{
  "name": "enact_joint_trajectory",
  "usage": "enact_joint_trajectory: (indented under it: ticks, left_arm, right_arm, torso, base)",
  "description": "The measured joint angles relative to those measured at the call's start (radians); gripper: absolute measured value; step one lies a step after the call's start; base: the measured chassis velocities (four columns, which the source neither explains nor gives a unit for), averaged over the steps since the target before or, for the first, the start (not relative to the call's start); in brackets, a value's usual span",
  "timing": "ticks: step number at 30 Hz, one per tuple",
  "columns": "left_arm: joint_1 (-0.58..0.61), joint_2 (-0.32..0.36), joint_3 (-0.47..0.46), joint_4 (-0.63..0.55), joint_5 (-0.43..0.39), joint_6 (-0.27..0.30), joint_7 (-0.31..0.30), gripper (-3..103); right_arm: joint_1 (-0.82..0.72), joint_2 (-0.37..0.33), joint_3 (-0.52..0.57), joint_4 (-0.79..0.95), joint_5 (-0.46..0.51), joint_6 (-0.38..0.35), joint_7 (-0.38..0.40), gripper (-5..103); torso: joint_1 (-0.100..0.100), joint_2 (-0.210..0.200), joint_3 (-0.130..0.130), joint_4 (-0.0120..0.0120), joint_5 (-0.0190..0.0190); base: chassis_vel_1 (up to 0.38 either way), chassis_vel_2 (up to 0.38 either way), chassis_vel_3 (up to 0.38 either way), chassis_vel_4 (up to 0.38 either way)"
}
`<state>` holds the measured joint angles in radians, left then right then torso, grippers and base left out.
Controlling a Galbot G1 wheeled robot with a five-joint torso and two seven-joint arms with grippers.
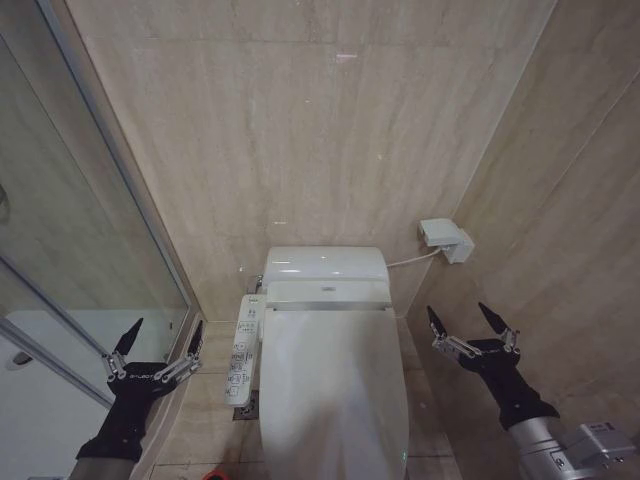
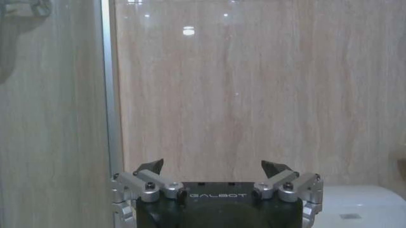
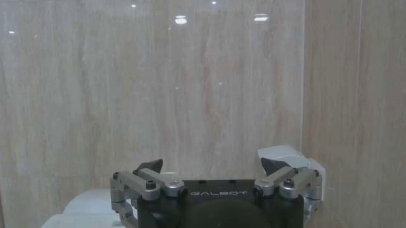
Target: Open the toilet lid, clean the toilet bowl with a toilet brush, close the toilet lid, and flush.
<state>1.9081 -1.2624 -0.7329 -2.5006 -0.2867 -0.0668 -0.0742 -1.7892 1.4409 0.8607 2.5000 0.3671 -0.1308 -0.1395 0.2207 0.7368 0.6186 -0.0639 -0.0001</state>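
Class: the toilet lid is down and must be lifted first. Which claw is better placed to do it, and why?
Roughly even, slightly the right claw: open, empty, beside the lid with nothing between. The left claw, also open, has the side control panel between it and the lid.

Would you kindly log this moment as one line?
glossy white oval toilet lid: closed | left gripper: open, beside toilet | right gripper: open, opposite side

The head camera looks steeply down from above onto the glossy white oval toilet lid, while both wrist cameras face level and close toward the same beige marble back wall (shared by all three views).
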Motion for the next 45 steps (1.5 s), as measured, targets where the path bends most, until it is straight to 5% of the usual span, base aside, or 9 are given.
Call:
enact_joint_trajectory:
  ticks: [14,24,45]
  left_arm:
    - [0.032,-0.009,0.008,0.001,0.008,-0.015,0.004,100]
    - [0.025,-0.004,-0.013,0.001,0.02,-0.059,0.06,100]
    - [0.029,-0.006,-0.009,0.001,0.03,-0.053,0.058,100]
  right_arm:
    - [0.0,0.0,0.0,0.0,0.0,0.0,0.0,100]
    - [0.0,0.0,0.0,0.0,0.0,0.0,0.0,100]
    - [0.0,0.0,0.0,0.0,0.0,0.0,0.0,100]
  torso:
    - [0.0,0.0,0.0,0.0,0.0]
    - [0.0,0.0,0.0,0.0,0.0]
    - [0.0,0.0,0.0,0.0,0.0]
  base:
    - [0.0,0.0,0.0,0.0]
    - [0.0,0.0,0.0,0.0]
    - [0.0,0.0,0.0,0.0]
